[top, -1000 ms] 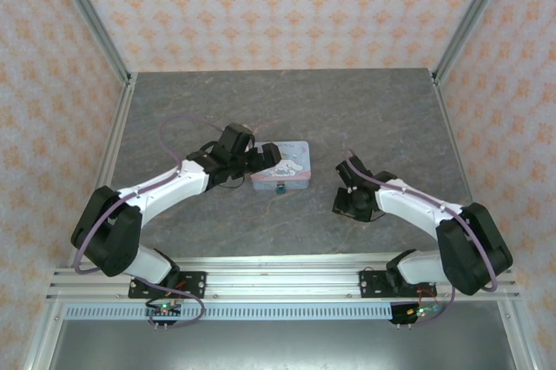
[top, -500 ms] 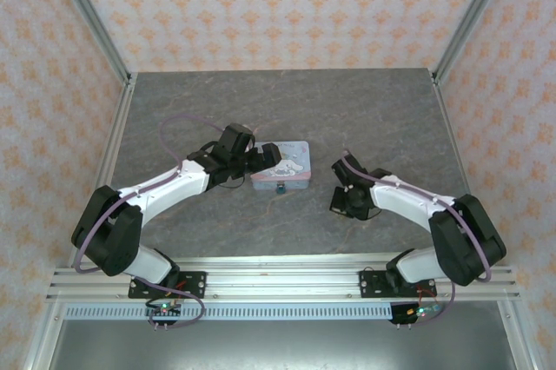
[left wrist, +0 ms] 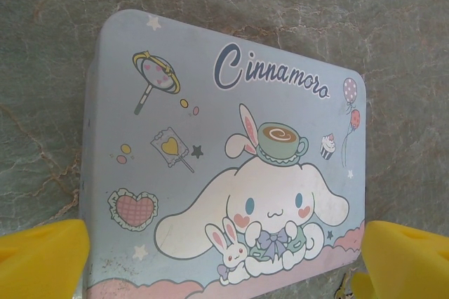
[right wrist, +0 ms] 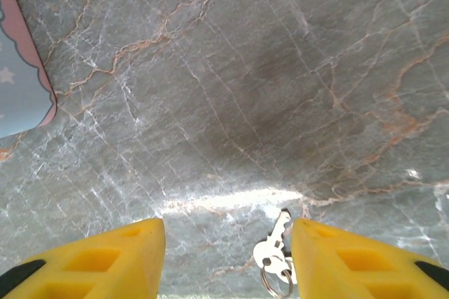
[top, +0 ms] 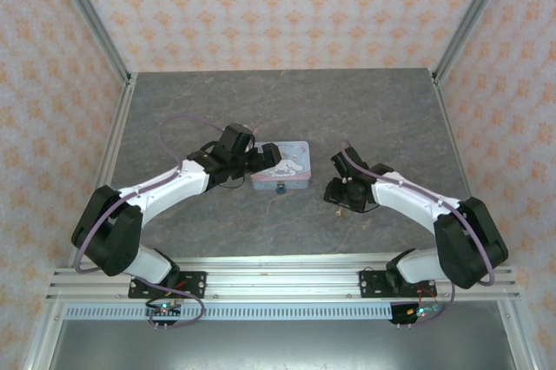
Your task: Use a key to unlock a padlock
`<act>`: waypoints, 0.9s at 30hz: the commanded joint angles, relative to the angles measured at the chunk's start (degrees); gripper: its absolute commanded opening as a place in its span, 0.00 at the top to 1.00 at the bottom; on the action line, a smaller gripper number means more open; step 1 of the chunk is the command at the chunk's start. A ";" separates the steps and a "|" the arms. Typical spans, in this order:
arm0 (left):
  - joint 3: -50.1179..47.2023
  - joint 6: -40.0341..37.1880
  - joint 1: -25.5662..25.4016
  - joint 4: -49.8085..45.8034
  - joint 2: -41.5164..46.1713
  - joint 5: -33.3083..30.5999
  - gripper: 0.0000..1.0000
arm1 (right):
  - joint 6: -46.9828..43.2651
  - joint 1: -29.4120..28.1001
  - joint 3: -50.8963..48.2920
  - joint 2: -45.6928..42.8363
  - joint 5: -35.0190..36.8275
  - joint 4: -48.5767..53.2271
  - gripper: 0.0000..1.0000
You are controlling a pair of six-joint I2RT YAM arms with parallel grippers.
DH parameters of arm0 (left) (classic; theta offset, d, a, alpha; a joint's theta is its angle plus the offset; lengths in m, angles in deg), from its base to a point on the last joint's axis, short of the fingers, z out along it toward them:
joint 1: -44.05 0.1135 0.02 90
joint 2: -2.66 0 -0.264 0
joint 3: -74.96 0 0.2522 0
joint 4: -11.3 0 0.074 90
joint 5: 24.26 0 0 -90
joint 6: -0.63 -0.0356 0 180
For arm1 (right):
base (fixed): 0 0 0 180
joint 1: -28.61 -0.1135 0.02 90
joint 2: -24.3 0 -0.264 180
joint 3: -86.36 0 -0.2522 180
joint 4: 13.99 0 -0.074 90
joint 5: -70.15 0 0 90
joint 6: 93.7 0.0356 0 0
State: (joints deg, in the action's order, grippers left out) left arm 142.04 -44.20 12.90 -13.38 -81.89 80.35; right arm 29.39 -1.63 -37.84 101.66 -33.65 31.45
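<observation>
- The bench [top: 287, 101] is a flat grey slab with a stone look, crossed by thin tan and white veins, and it throws a soft glare in the right wrist view.
- A rectangular tin [left wrist: 210, 144] with rounded corners lies flat on it. Its lid is smooth pale blue, printed with a white long-eared cartoon dog, hearts, stars and a pink scalloped edge, with small scuffs in the paint.
- The padlock [top: 281, 188] is a tiny blue-teal block at the tin's near side, against its front wall.
- The key [right wrist: 270, 248] is thin, flat, silvery metal on a small wire ring [right wrist: 275, 281], lying on the bare bench well to the right of the tin.
- The left hand [left wrist: 224, 260] is spread wide, and its blocky yellow fingers [left wrist: 42, 260] hang well above the bench, clear of the tin. It holds nothing, and it does not touch the tin.
- The right hand [right wrist: 228, 257] is low over the bench with its fingers [right wrist: 98, 257] parted and nothing gripped. The key lies in the gap, just beside the inner face of one finger.
</observation>
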 commanded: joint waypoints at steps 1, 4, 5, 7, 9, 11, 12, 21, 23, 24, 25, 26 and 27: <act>1.48 0.89 -0.67 0.55 0.44 -0.02 0.00 | -3.19 -0.36 1.43 -1.33 2.54 5.44 0.49; 1.66 0.88 -0.66 0.61 0.27 0.12 0.00 | -4.84 -0.52 1.15 -0.54 2.71 6.44 0.51; 1.70 0.84 -0.66 0.55 0.27 0.07 0.00 | -5.23 -0.72 1.18 -0.17 2.77 6.56 0.52; 1.69 0.86 -0.66 0.53 0.27 0.07 0.00 | -6.34 -1.83 2.10 1.23 3.70 7.43 0.53; 1.62 0.76 -0.68 0.39 0.26 0.05 0.00 | -7.45 -3.39 3.69 3.16 5.20 8.65 0.54; 1.62 0.76 -0.66 0.31 0.35 -0.02 0.00 | -8.42 -5.14 5.31 5.31 7.03 10.11 0.54; 1.62 0.80 -0.66 0.37 0.43 0.03 0.00 | -8.83 -6.05 6.02 6.40 7.88 10.77 0.54; 1.61 0.49 -0.66 0.23 0.53 -0.03 0.00 | -9.16 -7.41 6.24 8.43 10.38 12.09 0.55; 1.61 0.54 -0.66 0.45 0.29 0.07 0.00 | -9.12 -7.43 5.84 8.46 10.25 11.97 0.56; 1.61 0.54 -0.66 0.45 0.22 0.15 0.00 | -9.18 -7.38 5.69 8.63 10.04 11.96 0.56; 1.62 0.62 -0.66 0.48 0.13 0.22 0.00 | -9.34 -7.38 5.53 8.84 9.73 11.77 0.57; 1.61 0.62 -0.66 0.55 0.09 0.23 0.00 | -9.36 -7.38 5.44 9.06 9.59 11.74 0.57; 1.61 0.62 -0.68 0.56 0.09 0.24 0.00 | -9.46 -7.38 5.40 9.20 9.37 11.54 0.57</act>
State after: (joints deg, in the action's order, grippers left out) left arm 142.04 -44.20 12.90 -13.38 -81.89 80.35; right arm 20.86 -8.87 -31.78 110.34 -25.80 41.16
